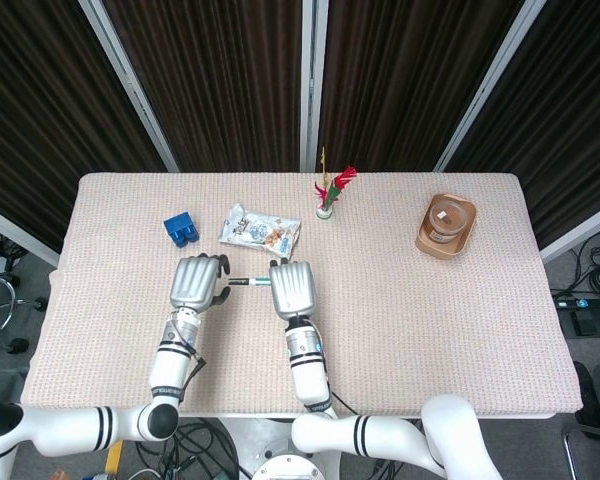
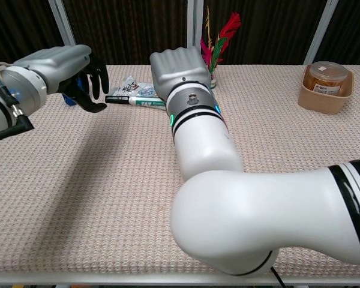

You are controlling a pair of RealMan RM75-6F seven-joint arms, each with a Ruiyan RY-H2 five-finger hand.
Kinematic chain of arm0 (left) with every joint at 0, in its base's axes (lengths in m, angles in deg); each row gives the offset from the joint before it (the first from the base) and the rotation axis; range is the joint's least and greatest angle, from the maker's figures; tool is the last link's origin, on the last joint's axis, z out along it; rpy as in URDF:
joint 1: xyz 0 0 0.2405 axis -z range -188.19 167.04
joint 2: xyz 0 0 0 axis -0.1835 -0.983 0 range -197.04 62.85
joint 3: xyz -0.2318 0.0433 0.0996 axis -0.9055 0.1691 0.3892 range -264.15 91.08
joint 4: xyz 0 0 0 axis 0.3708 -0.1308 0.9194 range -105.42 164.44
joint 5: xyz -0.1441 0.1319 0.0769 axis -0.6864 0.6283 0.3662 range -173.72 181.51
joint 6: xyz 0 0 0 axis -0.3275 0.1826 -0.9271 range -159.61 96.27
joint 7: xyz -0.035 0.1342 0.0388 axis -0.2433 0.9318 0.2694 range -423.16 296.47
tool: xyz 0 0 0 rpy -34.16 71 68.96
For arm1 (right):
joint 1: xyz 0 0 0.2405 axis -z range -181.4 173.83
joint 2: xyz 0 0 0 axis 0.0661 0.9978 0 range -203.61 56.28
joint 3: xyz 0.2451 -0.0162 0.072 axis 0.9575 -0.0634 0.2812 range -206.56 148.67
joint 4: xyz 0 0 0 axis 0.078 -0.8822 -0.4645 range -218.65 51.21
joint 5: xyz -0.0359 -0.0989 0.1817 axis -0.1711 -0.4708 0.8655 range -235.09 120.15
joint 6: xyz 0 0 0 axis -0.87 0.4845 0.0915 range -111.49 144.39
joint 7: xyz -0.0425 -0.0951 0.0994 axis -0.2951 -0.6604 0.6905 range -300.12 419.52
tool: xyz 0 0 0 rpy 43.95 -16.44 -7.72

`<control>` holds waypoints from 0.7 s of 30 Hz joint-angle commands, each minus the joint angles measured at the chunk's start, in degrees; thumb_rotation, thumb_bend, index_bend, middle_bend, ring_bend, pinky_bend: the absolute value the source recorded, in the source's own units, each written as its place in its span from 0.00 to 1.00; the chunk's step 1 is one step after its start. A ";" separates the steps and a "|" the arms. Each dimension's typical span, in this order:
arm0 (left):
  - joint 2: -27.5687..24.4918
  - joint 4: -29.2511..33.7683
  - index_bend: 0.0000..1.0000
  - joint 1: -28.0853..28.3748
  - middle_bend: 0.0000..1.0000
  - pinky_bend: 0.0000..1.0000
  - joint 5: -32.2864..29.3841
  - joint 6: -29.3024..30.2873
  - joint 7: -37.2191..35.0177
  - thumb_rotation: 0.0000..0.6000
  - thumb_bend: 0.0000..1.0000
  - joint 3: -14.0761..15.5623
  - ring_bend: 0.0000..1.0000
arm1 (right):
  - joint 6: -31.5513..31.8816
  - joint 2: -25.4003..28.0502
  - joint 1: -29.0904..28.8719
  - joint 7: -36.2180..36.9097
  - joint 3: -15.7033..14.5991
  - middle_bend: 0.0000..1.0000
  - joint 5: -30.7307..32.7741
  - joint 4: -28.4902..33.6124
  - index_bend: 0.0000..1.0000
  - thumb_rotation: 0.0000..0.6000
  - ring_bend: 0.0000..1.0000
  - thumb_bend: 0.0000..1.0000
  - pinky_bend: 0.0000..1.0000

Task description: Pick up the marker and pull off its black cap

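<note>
My right hand (image 1: 291, 289) (image 2: 180, 72) grips the marker (image 1: 246, 282) (image 2: 135, 101) and holds it level above the table, pointing left. Its white body with green print runs into the hand, and its black cap (image 2: 117, 98) sticks out at the left end. My left hand (image 1: 196, 282) (image 2: 63, 66) floats just left of the cap with its dark fingers (image 2: 96, 75) spread and curled toward it, holding nothing. In the chest view a narrow gap still shows between those fingers and the cap.
A snack packet (image 1: 260, 230) (image 2: 135, 87) lies behind the marker. A blue block (image 1: 181, 229) sits at the back left. A small vase of red flowers stands at the back centre, and a brown bowl (image 1: 446, 225) (image 2: 326, 86) at the back right.
</note>
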 commanded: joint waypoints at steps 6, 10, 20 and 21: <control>0.39 -0.60 0.51 0.58 0.53 0.56 -0.72 -0.52 -0.13 1.00 0.30 -0.26 0.47 | 0.08 0.00 -0.72 0.52 -0.29 0.59 0.81 -0.41 0.64 1.00 0.65 0.31 0.81; 0.60 -0.92 0.51 0.82 0.53 0.56 -1.02 -0.68 -0.25 1.00 0.31 -0.33 0.47 | 0.05 0.00 -1.06 0.74 -0.42 0.59 1.27 -0.61 0.64 1.00 0.65 0.31 0.81; 1.16 -1.99 0.54 1.20 0.56 0.58 -0.81 -0.94 -1.29 1.00 0.35 -0.32 0.50 | -0.14 0.00 -2.07 1.24 -0.76 0.60 2.50 -1.32 0.64 1.00 0.65 0.31 0.81; 1.21 -2.07 0.55 1.20 0.57 0.59 -0.75 -0.92 -1.39 1.00 0.36 -0.29 0.51 | -0.14 0.00 -2.12 1.27 -0.79 0.60 2.59 -1.35 0.64 1.00 0.65 0.31 0.81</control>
